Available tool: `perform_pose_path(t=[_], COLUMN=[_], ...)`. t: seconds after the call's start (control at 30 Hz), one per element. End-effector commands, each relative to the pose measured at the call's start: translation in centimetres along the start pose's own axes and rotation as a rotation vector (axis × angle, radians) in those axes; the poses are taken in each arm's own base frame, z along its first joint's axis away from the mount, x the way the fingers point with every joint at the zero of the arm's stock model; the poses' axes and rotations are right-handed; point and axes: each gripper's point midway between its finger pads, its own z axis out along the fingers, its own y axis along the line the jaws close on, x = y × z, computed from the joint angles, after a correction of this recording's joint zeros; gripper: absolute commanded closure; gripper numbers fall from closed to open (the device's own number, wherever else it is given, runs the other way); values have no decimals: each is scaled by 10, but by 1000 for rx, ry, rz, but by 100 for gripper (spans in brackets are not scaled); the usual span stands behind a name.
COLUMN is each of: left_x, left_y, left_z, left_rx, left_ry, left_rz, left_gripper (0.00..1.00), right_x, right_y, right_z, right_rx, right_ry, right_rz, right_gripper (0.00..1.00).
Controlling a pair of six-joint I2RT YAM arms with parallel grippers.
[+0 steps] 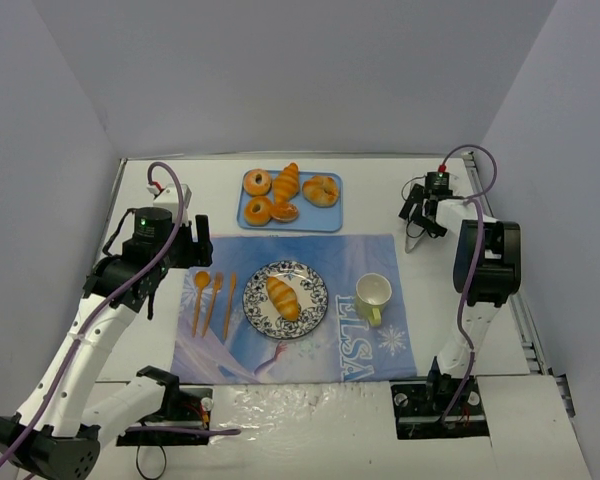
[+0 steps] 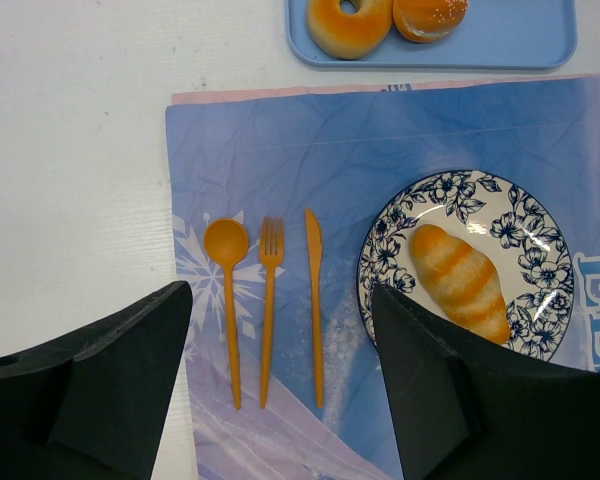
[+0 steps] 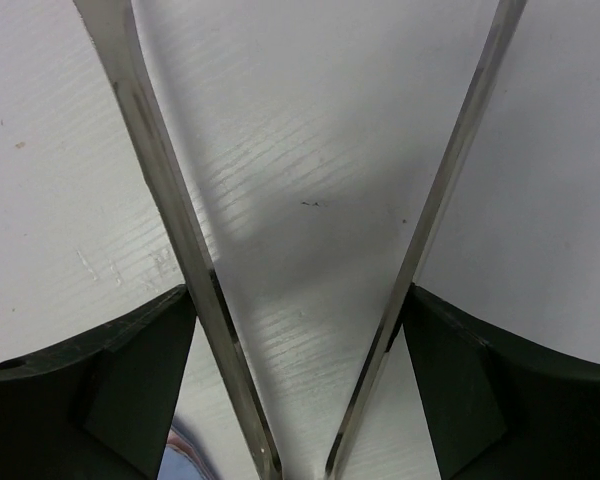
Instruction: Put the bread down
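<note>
The bread (image 1: 282, 297) is a golden-yellow ridged roll lying on the blue-patterned plate (image 1: 316, 290) in the middle of the placemat. It also shows in the left wrist view (image 2: 460, 282) on the plate (image 2: 450, 190). My left gripper (image 1: 202, 247) is open and empty, hovering over the cutlery to the left of the plate (image 2: 280, 290). My right gripper (image 1: 421, 212) is at the back right over bare table, far from the plate. It is open around metal tongs (image 3: 160, 180) that spread in a V between its fingers (image 3: 298, 300).
A blue tray (image 1: 310, 217) behind the placemat holds ring doughnuts and a deeper-orange croissant (image 1: 287, 181). An orange spoon (image 2: 227, 300), fork (image 2: 269, 300) and knife (image 2: 316, 300) lie left of the plate. A pale mug (image 1: 373, 297) stands right of it.
</note>
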Motion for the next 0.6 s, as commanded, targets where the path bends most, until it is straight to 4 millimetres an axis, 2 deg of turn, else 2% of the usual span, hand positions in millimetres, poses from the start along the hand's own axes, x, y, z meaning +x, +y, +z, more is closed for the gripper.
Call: perform_pose_path(t=[0.0, 0.23, 0.37, 0.5, 0.57], left_x=[-17, -17, -17, -17, -17], left_y=[-6, -5, -5, -5, -5], left_z=[-2, -1, -1, -2, -1], left_rx=[21, 16, 16, 18, 18], left_ry=[-58, -56, -55, -57, -57], left_rz=[-10, -10, -10, -10, -10], left_gripper=[31, 31, 31, 31, 31], right_x=[-22, -37, -57, -76, -82], right_y=[16, 21, 28, 53, 70], right_z=[-24, -58, -100, -158, -195], right_rx=[-45, -43, -73, -160, -255], right_ry=[-72, -116, -210, -321, -373], right_rz=[-5, -7, -14, -35, -50], right_gripper=[18, 16, 15, 12, 9])
